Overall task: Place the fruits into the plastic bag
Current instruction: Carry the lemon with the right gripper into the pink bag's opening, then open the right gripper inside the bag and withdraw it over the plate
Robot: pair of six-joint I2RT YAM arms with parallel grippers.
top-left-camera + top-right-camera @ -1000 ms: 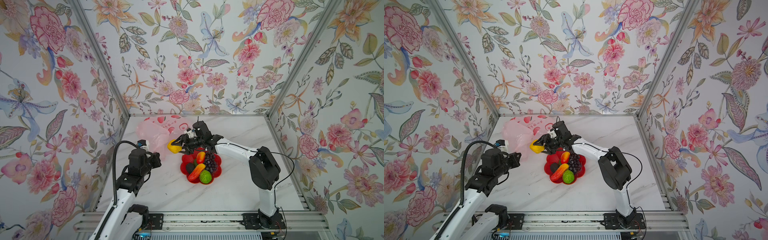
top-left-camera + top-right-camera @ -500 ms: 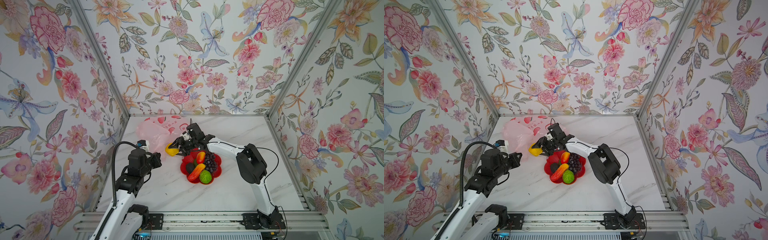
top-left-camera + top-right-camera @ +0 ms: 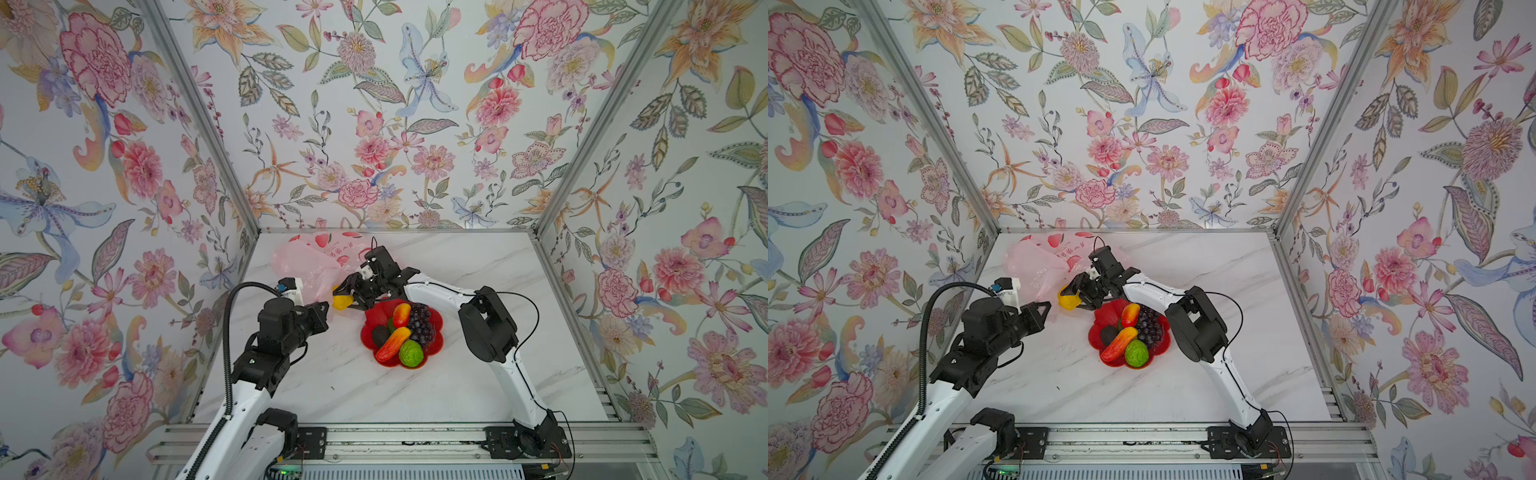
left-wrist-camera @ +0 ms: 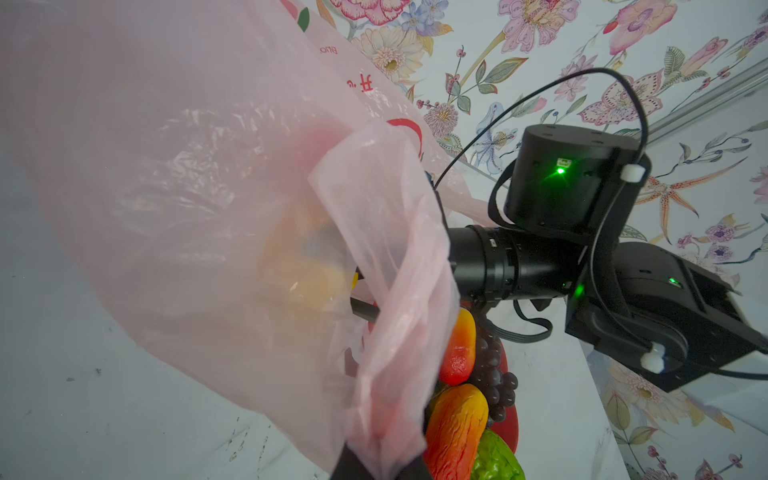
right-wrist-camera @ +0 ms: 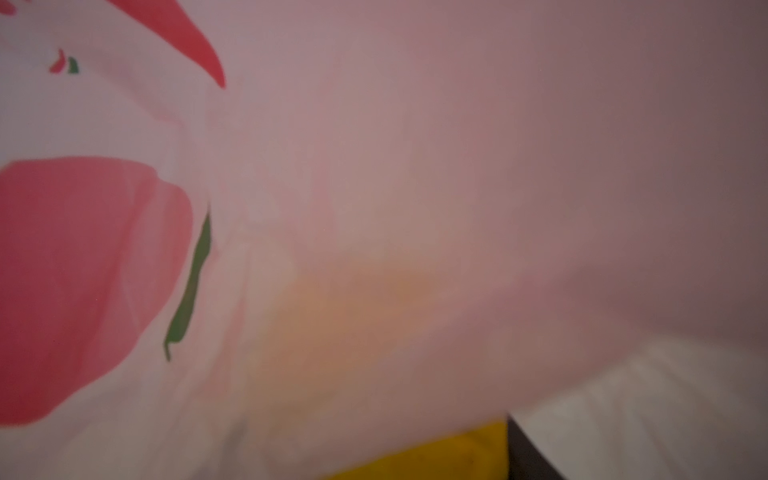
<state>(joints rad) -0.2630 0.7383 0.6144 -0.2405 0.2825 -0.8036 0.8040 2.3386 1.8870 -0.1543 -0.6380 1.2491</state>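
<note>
Marble tabletop (image 3: 457, 382) beneath right fingers (image 3: 345, 284) gripping yellow fruit (image 3: 340, 302).

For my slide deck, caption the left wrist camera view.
Left gripper pinches the pink plastic bag by its rim; yellow fruit shows through the film, red plate beyond.

Left arm (image 3: 243, 399) and right arm (image 3: 513, 374): white link shells and black joint housings are noted. A ribbed black conduit (image 3: 226, 332) is carried along the left; a thin black cable (image 4: 594, 69) is strung along the right. A green status lamp (image 4: 560, 170) is seen lit. Right gripper (image 3: 344, 298): black, with triangular fingers. A white camera block (image 3: 293, 289) is fitted at the left wrist.
</note>
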